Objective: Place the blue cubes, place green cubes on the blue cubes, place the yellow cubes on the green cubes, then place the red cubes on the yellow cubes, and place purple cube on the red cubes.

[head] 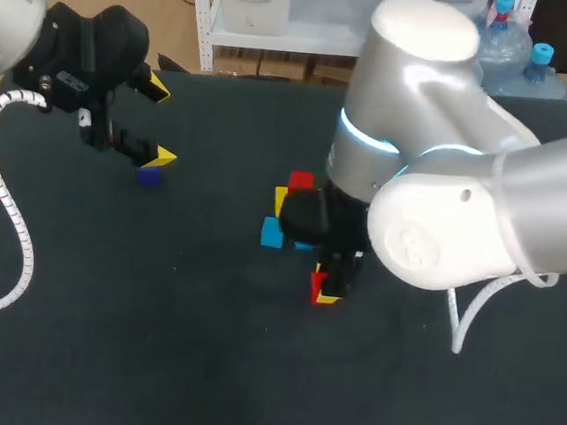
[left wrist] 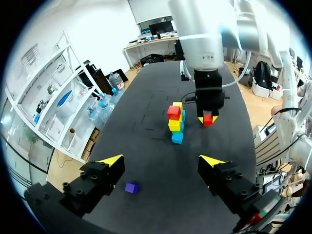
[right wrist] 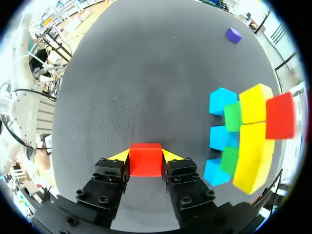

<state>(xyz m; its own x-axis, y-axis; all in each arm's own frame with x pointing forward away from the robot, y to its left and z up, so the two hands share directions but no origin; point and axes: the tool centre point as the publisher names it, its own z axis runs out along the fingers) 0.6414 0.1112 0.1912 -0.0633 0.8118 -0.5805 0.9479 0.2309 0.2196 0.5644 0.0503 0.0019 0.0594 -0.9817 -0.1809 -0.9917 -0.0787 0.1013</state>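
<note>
Stacking stands at the red layer, as I read it. My right claw (right wrist: 145, 155) is clamped on a red cube (right wrist: 145, 162), both yellow tips flat against opposite faces, low over the bench (head: 200, 345) and just beside the stack (left wrist: 176, 122). That stack has blue cubes (right wrist: 222, 100) at the base, green cubes (right wrist: 233, 116) on them, yellow cubes (right wrist: 253, 103) above, and one placed red cube (right wrist: 280, 114) on top.

Next, I judge, the held cube must be lifted above the yellow layer, squared over a bare yellow top next to the placed red, and lowered gently. The tiers do not look perfectly aligned, so a sideways nudge could topple them.

My left claw (left wrist: 162, 162) hangs well apart from the stack, fingers spread wide and holding nothing. The purple cube (left wrist: 131, 187) lies on the bench just beside one fingertip, ready for the last step.

All the cubes look rigid, flat-faced and crisp-edged, with a matte finish. The bench surface is dark and faintly grainy, probably grippy.
</note>
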